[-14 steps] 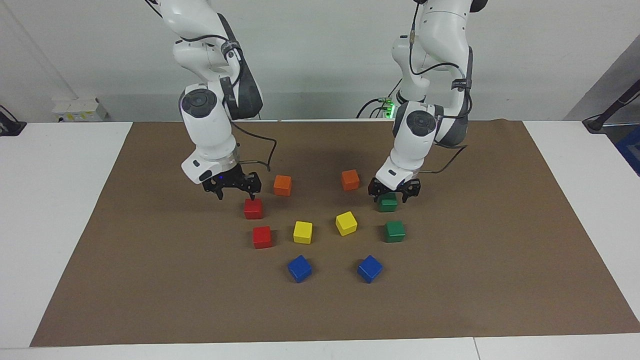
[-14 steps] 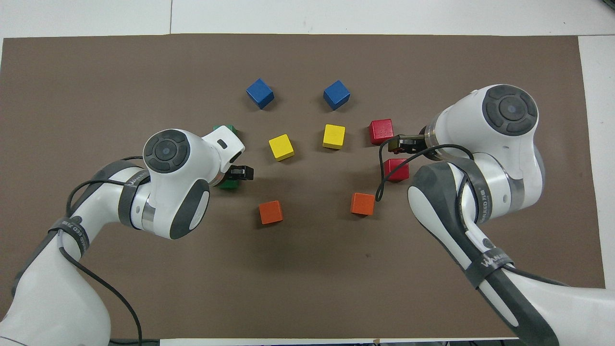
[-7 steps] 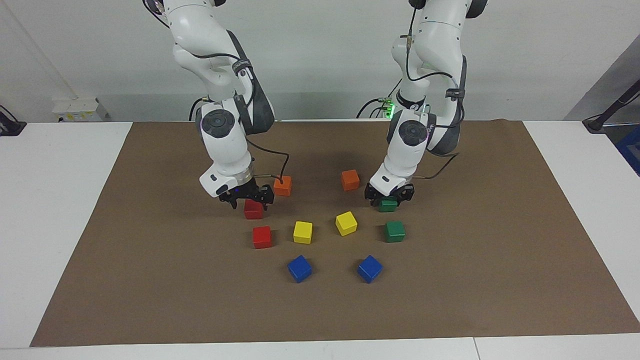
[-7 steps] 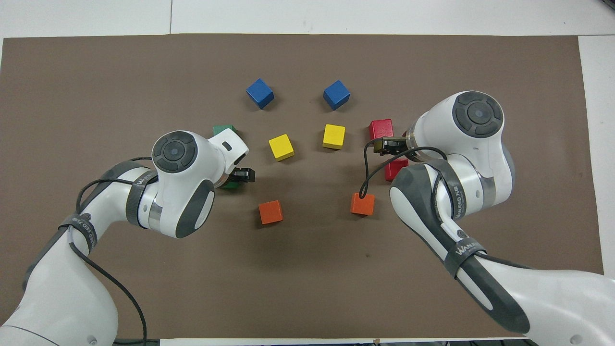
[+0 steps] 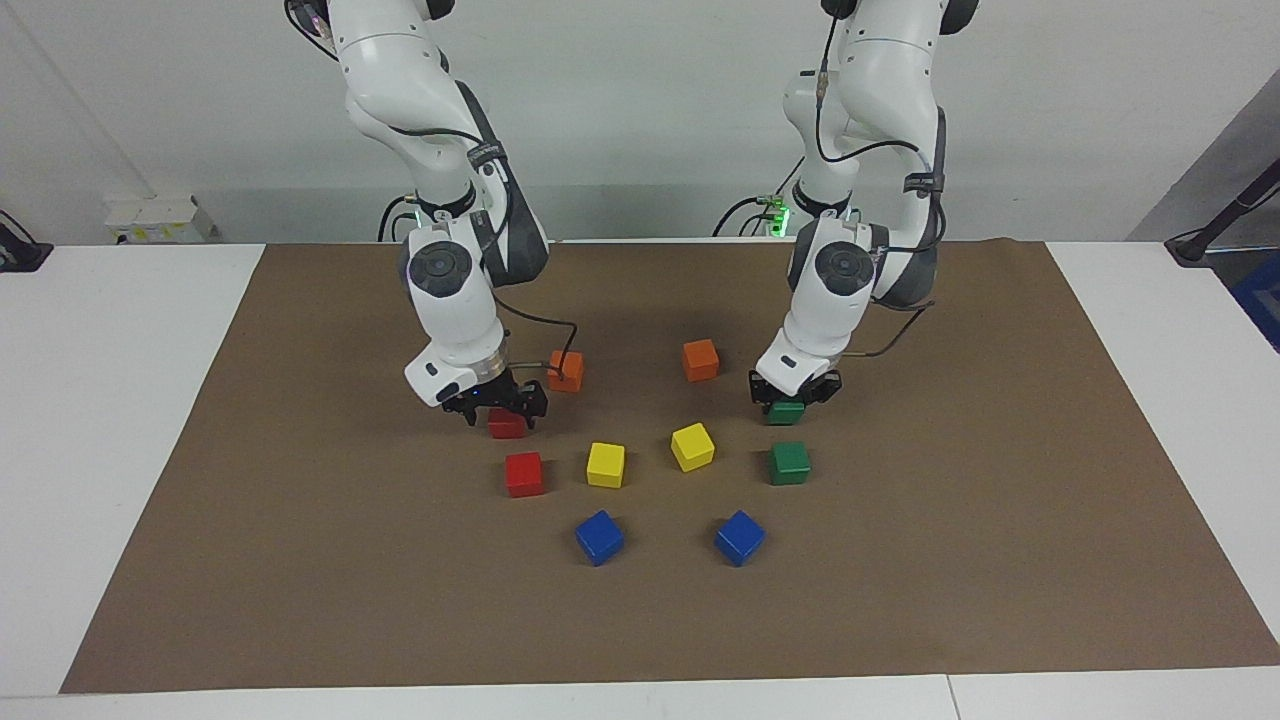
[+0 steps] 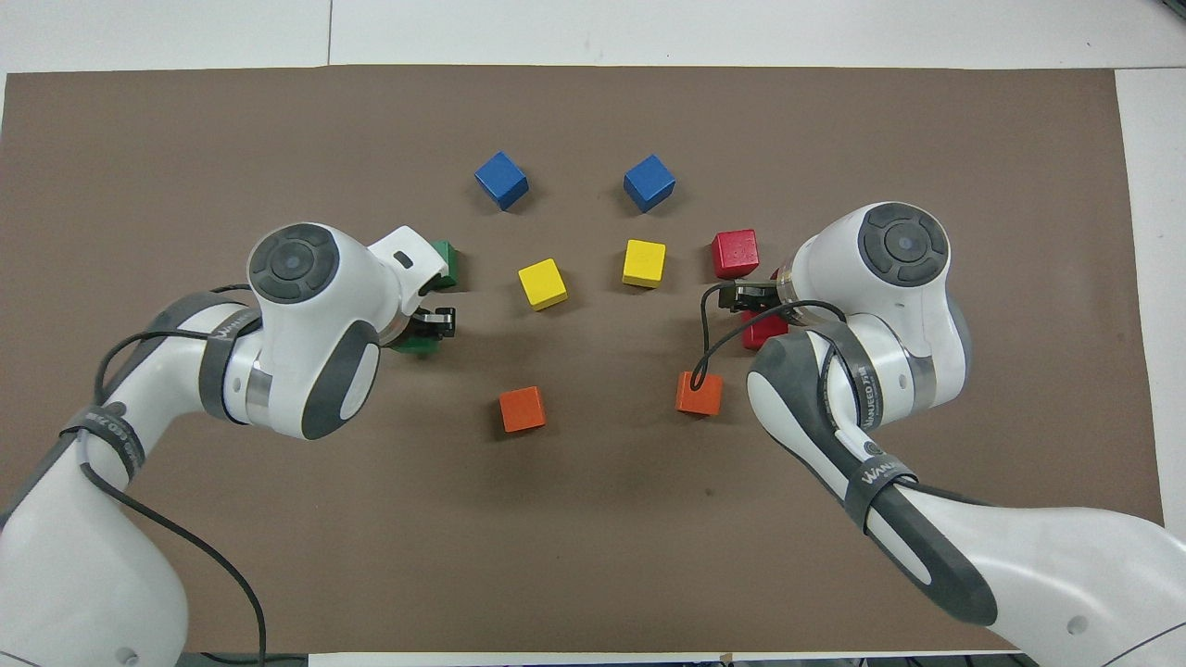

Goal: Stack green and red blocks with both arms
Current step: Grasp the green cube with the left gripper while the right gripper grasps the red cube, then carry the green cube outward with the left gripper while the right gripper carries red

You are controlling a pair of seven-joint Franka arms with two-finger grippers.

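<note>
My left gripper (image 5: 795,398) is down on the green block (image 5: 787,412) nearer the robots and shut on it; the block rests on the mat. In the overhead view this gripper (image 6: 428,326) covers most of that block (image 6: 415,346). The second green block (image 5: 789,463) stands free, farther from the robots, and shows at the wrist's edge in the overhead view (image 6: 447,262). My right gripper (image 5: 503,410) is low over the red block (image 5: 507,427) nearer the robots, open, a finger on each side of it. The second red block (image 5: 524,474) stands free.
Two orange cubes (image 5: 565,371) (image 5: 701,360) lie nearest the robots. Two yellow cubes (image 5: 605,465) (image 5: 692,447) sit in the middle, and two blue cubes (image 5: 599,537) (image 5: 740,538) lie farthest out. All rest on a brown mat (image 5: 900,600).
My right gripper came down over the nearer red block. My left gripper lowered and closed on the nearer green block, which slid slightly toward the left arm's end.
</note>
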